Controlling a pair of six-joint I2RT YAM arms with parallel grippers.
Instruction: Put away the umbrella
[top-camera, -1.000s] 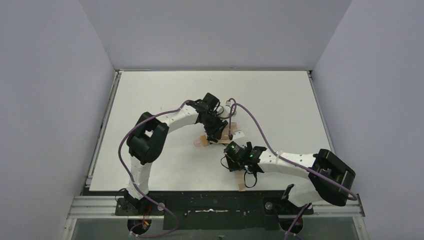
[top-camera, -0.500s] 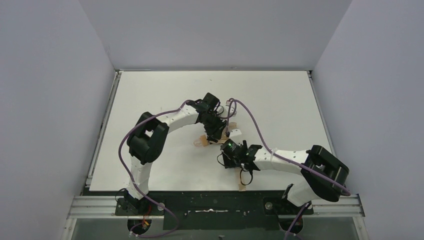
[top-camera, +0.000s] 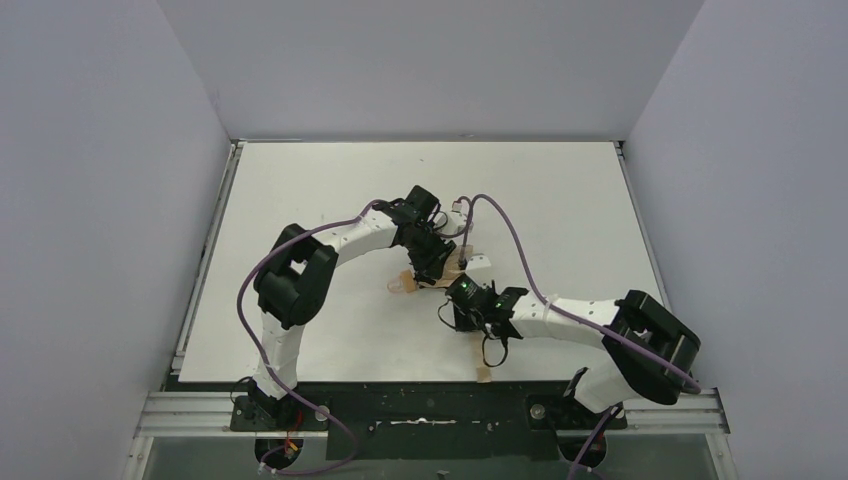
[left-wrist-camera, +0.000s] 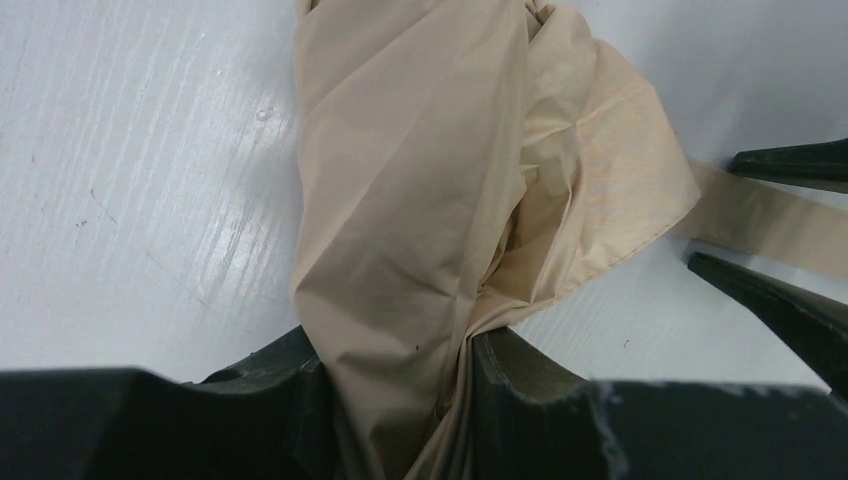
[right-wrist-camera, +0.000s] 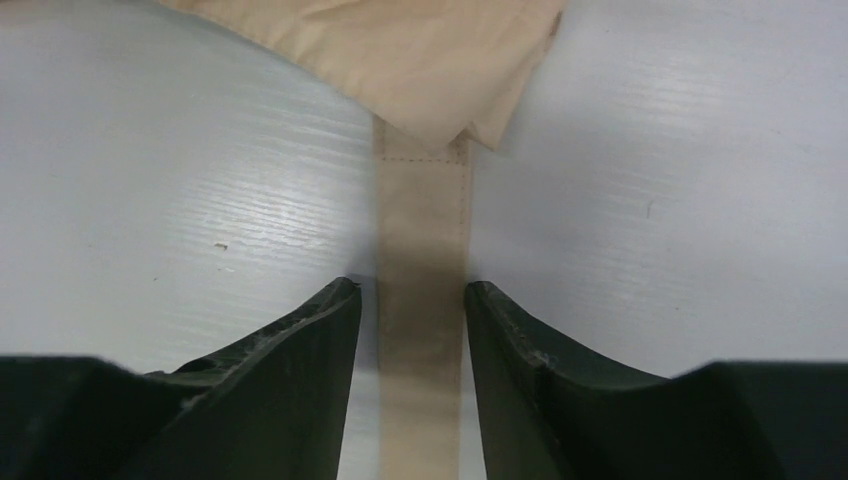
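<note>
Left gripper (left-wrist-camera: 395, 352) clenched on umbrella (left-wrist-camera: 420, 170) fabric; right gripper (right-wrist-camera: 410, 297) narrowly open, straddling strap (right-wrist-camera: 422, 205).

the light is bright and even, seemingly from above. the white table (left-wrist-camera: 120, 150) carries soft glare streaks in both wrist views. shadows are faint. the dark fingers (right-wrist-camera: 260, 400) at the near edge look slightly blurred.

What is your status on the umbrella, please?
Left end effector shut on umbrella. Right end effector open, astride strap. Umbrella bunched on table. No obstruction seen.
</note>
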